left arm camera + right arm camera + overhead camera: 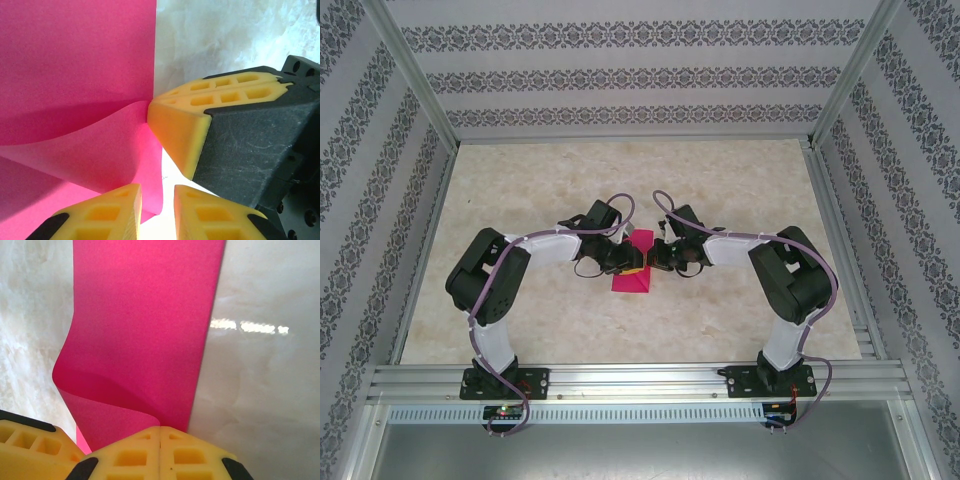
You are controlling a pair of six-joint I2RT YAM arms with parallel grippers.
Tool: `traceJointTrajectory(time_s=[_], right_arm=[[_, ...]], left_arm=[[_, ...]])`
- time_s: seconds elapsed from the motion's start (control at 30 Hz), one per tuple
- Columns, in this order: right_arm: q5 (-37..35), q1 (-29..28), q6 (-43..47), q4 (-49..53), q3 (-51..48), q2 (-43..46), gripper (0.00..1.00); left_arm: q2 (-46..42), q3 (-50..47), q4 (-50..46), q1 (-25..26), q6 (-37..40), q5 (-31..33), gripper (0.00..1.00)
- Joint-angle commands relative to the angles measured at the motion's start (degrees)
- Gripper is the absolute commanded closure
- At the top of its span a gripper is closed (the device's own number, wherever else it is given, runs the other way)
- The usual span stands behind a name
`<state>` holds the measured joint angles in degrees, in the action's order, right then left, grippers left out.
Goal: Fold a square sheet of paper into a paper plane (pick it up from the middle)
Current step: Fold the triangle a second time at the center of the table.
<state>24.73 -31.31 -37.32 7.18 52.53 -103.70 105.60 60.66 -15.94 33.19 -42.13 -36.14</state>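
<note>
Slightly open, the left tool (157,190) is positioned at the bench (740,180) centre (a gap shows between its yellow fingers (107,212)). An edge of the lifted flap of the pink sheet (75,55) is seen in that gap, not clamped. Just beside it, the right tool (160,435) is fully closed, and the raised curl of the sheet is pinched at its tip. Elsewhere the sheet is laid flat on the bench, between the two tools.
</note>
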Motion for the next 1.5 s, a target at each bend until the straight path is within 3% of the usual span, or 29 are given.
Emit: traceJointTrajectory(time_s=[0.0, 0.7, 1.27, 1.47], right_arm=[[-1.36, 0.55, 1.13, 0.10, 1.41, -1.09, 0.95], [1.24, 0.46, 0.14, -2.20, 0.05, -0.54, 0.95], [0.49, 0.48, 0.05, -1.53, 0.32, -1.86, 0.94], [0.34, 0.55, 0.04, -1.33, 0.35, -2.16, 0.95]], left_arm=[[1.08, 1.53, -0.51, 1.14, 1.37, -0.46, 0.76], [1.45, 1.80, -4.61, 1.15, 2.44, 4.22, 0.78], [0.14, 0.90, 1.73, 1.12, 0.65, 0.33, 0.78], [1.71, 1.23, -0.12, 1.10, 1.05, 1.57, 0.79]])
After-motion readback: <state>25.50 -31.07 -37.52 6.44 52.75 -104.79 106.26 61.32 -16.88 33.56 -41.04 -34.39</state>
